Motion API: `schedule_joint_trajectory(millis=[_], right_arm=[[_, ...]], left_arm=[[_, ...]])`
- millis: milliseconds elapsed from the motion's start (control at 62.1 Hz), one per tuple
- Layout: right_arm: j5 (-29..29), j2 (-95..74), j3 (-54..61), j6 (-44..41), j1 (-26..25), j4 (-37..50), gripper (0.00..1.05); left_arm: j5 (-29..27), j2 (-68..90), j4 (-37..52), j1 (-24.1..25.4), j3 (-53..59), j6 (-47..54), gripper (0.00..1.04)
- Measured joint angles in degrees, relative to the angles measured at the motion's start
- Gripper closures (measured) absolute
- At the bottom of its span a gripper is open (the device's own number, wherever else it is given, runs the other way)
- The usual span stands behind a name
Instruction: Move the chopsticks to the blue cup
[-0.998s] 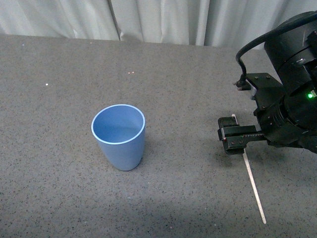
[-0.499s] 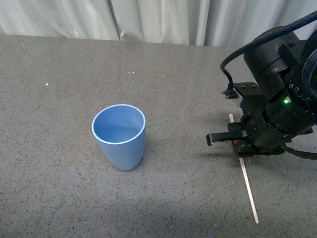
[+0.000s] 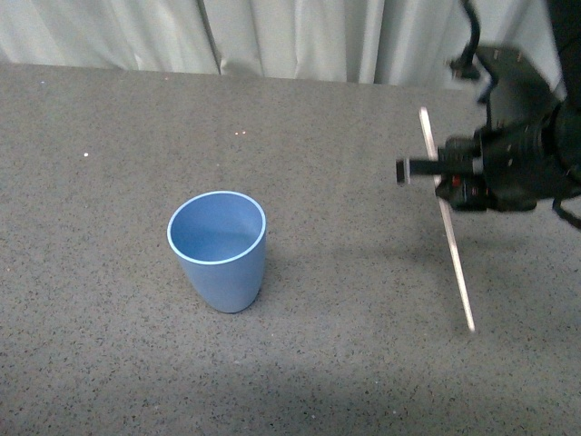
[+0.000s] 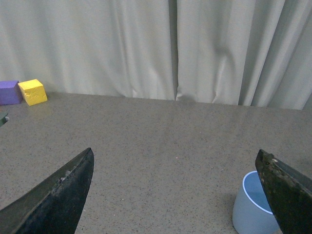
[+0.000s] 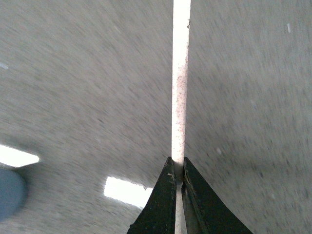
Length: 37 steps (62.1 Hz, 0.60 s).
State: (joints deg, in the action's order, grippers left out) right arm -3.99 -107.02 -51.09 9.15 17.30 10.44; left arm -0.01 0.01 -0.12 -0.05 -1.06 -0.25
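The blue cup (image 3: 218,251) stands upright on the grey table, left of centre in the front view; its rim also shows in the left wrist view (image 4: 251,202). My right gripper (image 3: 439,173) is shut on the chopstick (image 3: 451,238), an off-white speckled stick held clear above the table at the right, tilted, well to the right of the cup. In the right wrist view the stick (image 5: 179,83) runs straight out from between the closed jaws of my right gripper (image 5: 177,170). My left gripper (image 4: 175,195) is open and empty, above the table left of the cup.
A yellow block (image 4: 33,91) and a purple block (image 4: 9,92) sit by the grey curtain (image 4: 170,48) at the back. The grey speckled table (image 3: 109,345) spreads round the cup. The right arm's dark body (image 3: 531,154) fills the upper right.
My right gripper has lifted the chopstick off the table and risen toward the back; the stick now hangs in the air. The cup has not moved.
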Motion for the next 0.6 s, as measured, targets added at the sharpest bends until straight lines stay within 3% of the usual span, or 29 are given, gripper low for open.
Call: schedule_joint_trajectory(millis=[97, 177, 370, 596], right_arm=[[-2.8, 4.5, 1.9, -2.5, 1.7, 7.1, 1.04], [-9.9, 7.8, 4.3, -5.6, 5.0, 17.6, 1.04], [-17.5, 7.2, 4.9, -8.9, 10.5, 33.8, 1.04], [-21.8, -1.1, 0.4, -6.7, 14.8, 38.5, 1.04]], left_arm=[[0.0, 0.0, 0.0, 0.0, 0.0, 0.0, 0.07], [0.0, 0.0, 0.0, 0.0, 0.0, 0.0, 0.07], [0.0, 0.0, 0.0, 0.0, 0.0, 0.0, 0.07], [0.0, 0.0, 0.0, 0.0, 0.0, 0.0, 0.07]])
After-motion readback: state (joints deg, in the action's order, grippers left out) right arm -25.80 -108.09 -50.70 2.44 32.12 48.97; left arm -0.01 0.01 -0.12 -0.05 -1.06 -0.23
